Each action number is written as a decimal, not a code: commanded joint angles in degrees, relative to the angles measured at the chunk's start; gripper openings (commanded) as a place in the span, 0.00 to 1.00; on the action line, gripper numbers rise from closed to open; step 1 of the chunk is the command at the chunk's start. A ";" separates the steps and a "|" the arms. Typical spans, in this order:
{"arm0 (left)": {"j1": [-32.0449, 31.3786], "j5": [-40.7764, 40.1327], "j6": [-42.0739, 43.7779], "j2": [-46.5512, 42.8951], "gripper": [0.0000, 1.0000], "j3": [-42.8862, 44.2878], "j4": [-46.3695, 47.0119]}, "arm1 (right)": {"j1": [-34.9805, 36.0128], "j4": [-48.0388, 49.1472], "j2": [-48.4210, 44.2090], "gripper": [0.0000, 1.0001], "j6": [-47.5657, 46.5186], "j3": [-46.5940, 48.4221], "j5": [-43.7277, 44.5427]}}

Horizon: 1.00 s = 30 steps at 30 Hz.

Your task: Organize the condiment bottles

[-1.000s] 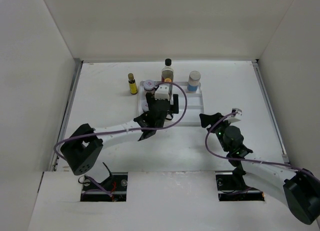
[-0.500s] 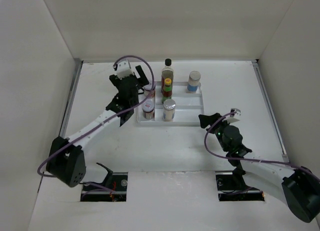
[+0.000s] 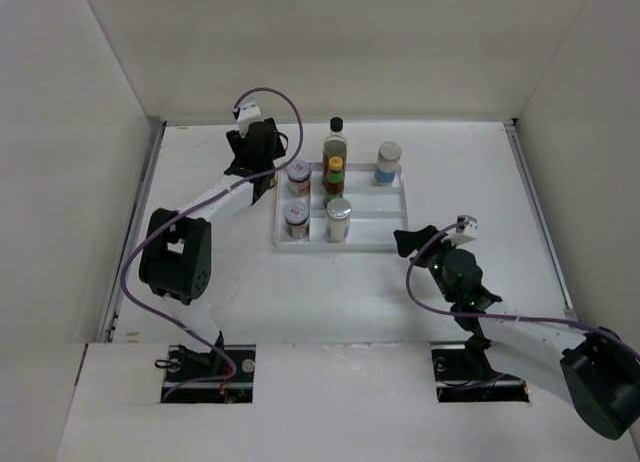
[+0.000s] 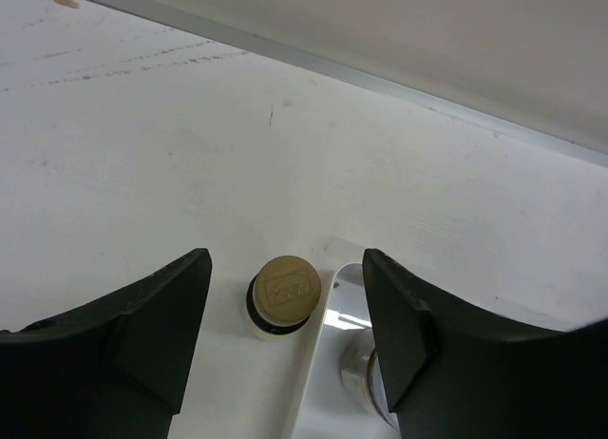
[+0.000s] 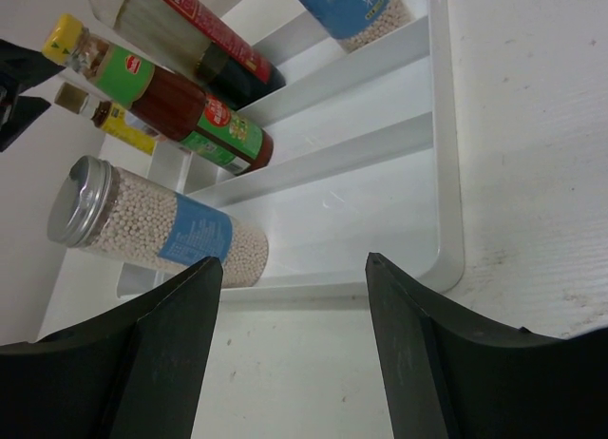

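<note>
White tabletop (image 4: 190, 125) | left gripper (image 4: 285, 258) is now moved off the tray (image 3: 375, 222) to the yellow-capped bottle (image 4: 285, 292) just outside its far-left corner | jaws apart astride the cap, nothing clamped | judged last bottle outstanding | bottle upright, long axis vertical, cap up | right gripper (image 5: 294, 261) held apart, empty

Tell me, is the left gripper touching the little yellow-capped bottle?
Apart. The left wrist view shows the yellow-capped bottle standing between the open fingers of the left gripper, with bare table visible to the left of its cap and the tray's rim to the right.
</note>
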 commanded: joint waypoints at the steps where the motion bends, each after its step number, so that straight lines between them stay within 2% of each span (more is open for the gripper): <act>1: 0.54 1.87 0.08 0.65 0.61 3.73 0.03 | 0.40 2.43 0.56 0.69 -0.07 2.31 -0.99; 10: 0.55 1.34 -0.37 3.99 0.49 3.56 0.21 | 0.49 2.34 0.56 0.69 -0.33 2.58 -1.61; 15: 0.90 -0.32 -0.54 3.74 0.25 3.65 0.30 | 0.49 2.43 1.17 0.69 -0.16 2.58 -1.78; 17: 0.81 -0.77 -0.28 1.99 0.21 3.12 0.47 | 0.58 2.43 1.00 0.68 -0.51 2.75 -1.44; 21: 0.28 -1.38 0.77 -5.47 0.19 1.19 0.82 | 0.58 2.43 0.47 0.68 -0.34 2.32 -1.43; 25: -1.21 -2.35 2.18 -17.07 0.19 -3.64 2.58 | 0.49 2.43 -2.24 0.69 -0.86 1.62 -0.21; 30: -7.43 -2.09 3.41 -30.70 0.19 -7.25 1.97 | 0.14 1.82 -7.34 0.75 -0.34 -0.58 2.95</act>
